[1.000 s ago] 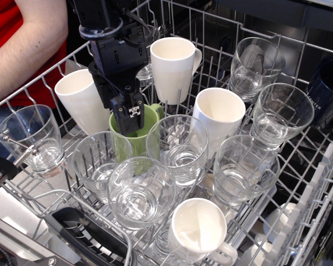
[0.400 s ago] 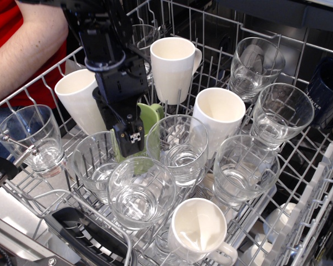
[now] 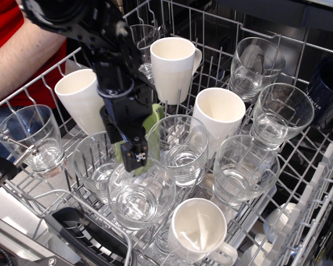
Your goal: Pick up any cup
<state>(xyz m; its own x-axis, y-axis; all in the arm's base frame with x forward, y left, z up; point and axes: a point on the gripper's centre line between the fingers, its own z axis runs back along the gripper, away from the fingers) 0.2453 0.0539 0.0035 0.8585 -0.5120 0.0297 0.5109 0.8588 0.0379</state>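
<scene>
Several clear glass tumblers stand upright in a wire dishwasher rack [image 3: 39, 191]. One cup [image 3: 141, 195] is at the front centre, another [image 3: 178, 148] is just behind it, and a third [image 3: 95, 165] is to its left. My black gripper [image 3: 136, 159] reaches down from the upper left. Its tip is at the far rim of the front centre cup, in front of the green mug [image 3: 153, 123], which it mostly hides. I see the fingers side-on, so the gap between them is hidden. Nothing is lifted.
White mugs stand at the left [image 3: 80, 100], back centre [image 3: 175, 66], centre right [image 3: 219, 113] and front [image 3: 200, 230]. More tumblers sit at the far left [image 3: 33, 138] and right [image 3: 244, 169] [image 3: 280, 113] [image 3: 258, 61]. A dark blue mug [image 3: 327, 86] is at the right edge. A person's arm [image 3: 22, 52] is at the upper left.
My gripper has moved down and toward the front, from above the green mug to the far rim of the front centre tumbler. The cups and mugs have not moved.
</scene>
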